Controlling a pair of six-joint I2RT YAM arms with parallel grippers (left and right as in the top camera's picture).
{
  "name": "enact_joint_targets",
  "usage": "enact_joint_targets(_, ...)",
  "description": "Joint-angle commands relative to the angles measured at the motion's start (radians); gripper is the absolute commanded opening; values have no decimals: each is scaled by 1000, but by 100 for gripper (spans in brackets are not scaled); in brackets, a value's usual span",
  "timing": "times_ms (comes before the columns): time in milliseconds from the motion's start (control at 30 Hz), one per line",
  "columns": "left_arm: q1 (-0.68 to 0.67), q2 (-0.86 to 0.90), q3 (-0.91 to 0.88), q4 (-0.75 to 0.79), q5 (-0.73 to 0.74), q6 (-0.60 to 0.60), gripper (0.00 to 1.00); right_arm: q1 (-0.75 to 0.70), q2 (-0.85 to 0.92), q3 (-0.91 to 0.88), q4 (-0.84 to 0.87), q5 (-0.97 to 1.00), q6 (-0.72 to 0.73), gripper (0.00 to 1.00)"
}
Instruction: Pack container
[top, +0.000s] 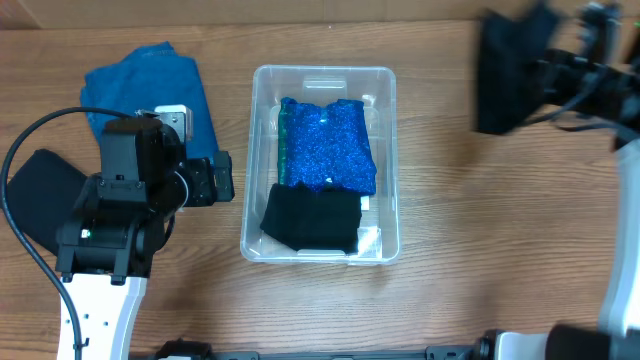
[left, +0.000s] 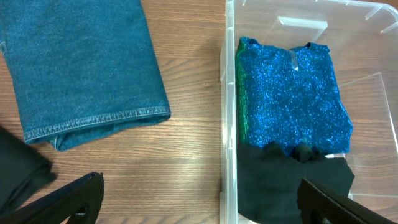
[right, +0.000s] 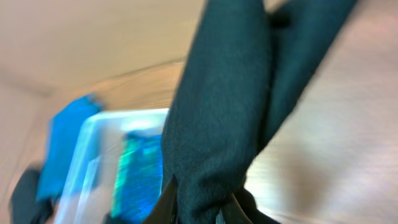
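— Where's the container?

— Middle of the table. The container (top: 388, 150) has a sparkly blue cloth (top: 330, 145) at its far end. A black cloth (top: 312, 220) overlaps that at the near end, so the pile lies flat.

— Your right gripper?

— The right gripper (right: 196, 208) is clamped on a dark cloth (right: 217, 93), which hangs above and to the right of the container. I hold it high, I judge, so that it clears the rim.

— And the left?

— The left gripper (top: 228, 178) sits just left of the container, fingers spread, gripping nothing. The denim (top: 150, 85) lies folded left of the container; probably one for later.
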Motion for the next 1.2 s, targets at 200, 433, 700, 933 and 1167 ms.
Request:
enact_joint_targets(200,27,-1,22,-13,-60,-75,100,592,85,16,43,195,175,4)
enact_joint_targets(433,27,-1,22,-27,-76,-74,100,730,310,16,229,203,534,4)
enact_joint_targets(700,27,-1,22,-38,-78,-63,100,777,374,15,309,288,698,4)
enact_joint_targets(933,27,-1,22,-39,-78,-63,100,777,492,15,281,263,735,100)
enact_joint_targets(1167,27,-1,22,-43,-78,-63,100,666,331,41,126,604,521,100)
